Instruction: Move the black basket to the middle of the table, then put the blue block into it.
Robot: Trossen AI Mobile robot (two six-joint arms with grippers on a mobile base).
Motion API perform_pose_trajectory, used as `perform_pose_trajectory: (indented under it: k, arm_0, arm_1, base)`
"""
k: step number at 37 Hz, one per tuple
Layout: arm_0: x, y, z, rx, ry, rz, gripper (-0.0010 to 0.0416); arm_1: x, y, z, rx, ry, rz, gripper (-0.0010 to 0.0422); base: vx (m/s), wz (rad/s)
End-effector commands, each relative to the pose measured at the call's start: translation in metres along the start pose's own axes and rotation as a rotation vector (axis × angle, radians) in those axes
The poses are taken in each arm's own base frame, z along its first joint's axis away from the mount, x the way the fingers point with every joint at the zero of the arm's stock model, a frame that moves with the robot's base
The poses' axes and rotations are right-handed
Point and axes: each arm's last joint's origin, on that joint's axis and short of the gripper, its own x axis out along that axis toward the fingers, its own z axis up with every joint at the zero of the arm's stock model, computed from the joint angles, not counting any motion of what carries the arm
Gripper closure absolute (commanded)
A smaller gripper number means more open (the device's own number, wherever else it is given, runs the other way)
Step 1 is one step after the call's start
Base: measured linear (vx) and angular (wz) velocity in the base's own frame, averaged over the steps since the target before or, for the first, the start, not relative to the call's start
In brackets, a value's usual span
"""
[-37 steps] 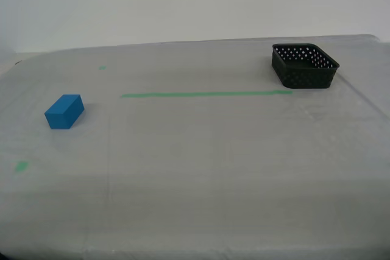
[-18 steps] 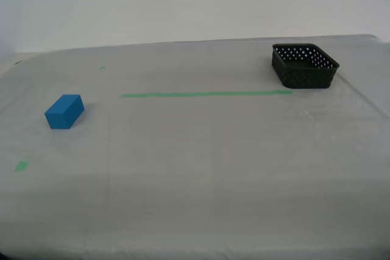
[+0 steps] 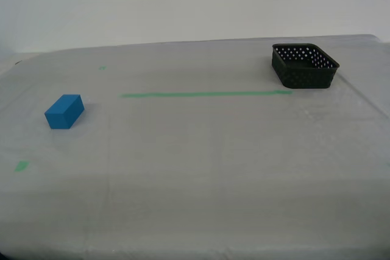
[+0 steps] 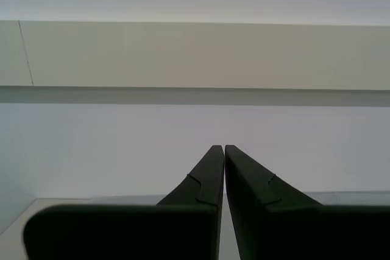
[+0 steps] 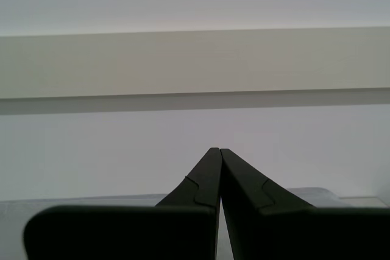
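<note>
**Basket at the far edge, block alone, both grippers closed on nothing**

Nearest the camera in the exterior view, the table (image 3: 195,211) shows a broad bare stretch of pale grey-white sheeting, faintly creased, running the full width of the lower frame. A small green tape bit (image 3: 21,165) lies at the lower left. Further in, at the left of the frame, the blue block (image 3: 64,111) rests flat on the sheeting: a solid, plain-faced bright-blue brick, with open surface all round it. Beyond it the green tape line (image 3: 206,94) crosses the middle of the frame. Its end at the exterior view's right reaches just short of the black basket (image 3: 304,66), which stands upright in the upper right, near the table's far edge and its right-hand border. The basket is square with rounded corners, its plastic walls pierced by small round holes. Basket and block are well apart.

In the wrist views, my first gripper (image 5: 216,150) and my second gripper (image 4: 220,147) each point at a plain wall, black tapered jaws pressed together, holding nothing.
</note>
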Motion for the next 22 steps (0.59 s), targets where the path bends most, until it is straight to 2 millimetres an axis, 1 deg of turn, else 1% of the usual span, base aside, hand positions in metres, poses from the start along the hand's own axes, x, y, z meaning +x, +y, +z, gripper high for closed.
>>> perform_pose_trajectory:
  k: [1,7,10,19,22]
  arm_0:
    - [0.0,0.0,0.0,0.017,-0.002,-0.001,0.0406]
    - [0.0,0.0,0.0,0.029,0.008,-0.002,0.0406]
    - [0.002,0.0,0.0,0.034,0.046,-0.003,0.0406]
    - [0.008,0.0,0.014,0.034,0.109,-0.008,0.0406]
    - [0.01,-0.001,0.02,0.033,0.159,-0.034,0.0406]
  arm_1:
    - [0.0,0.0,0.001,0.001,-0.005,0.0,0.0412]
    - [0.0,0.0,0.001,0.001,-0.005,0.0,0.0412]
    - [0.0,0.0,0.001,0.001,-0.005,0.0,0.0412]
    - [0.0,0.0,0.001,0.001,-0.005,0.0,0.0412]
    - [0.0,0.0,0.001,0.001,-0.005,0.0,0.0412]
  base:
    - [0.0,0.0]
    - [0.0,0.0]
    - [0.0,0.0]
    - [0.0,0.0]
    - [0.0,0.0]
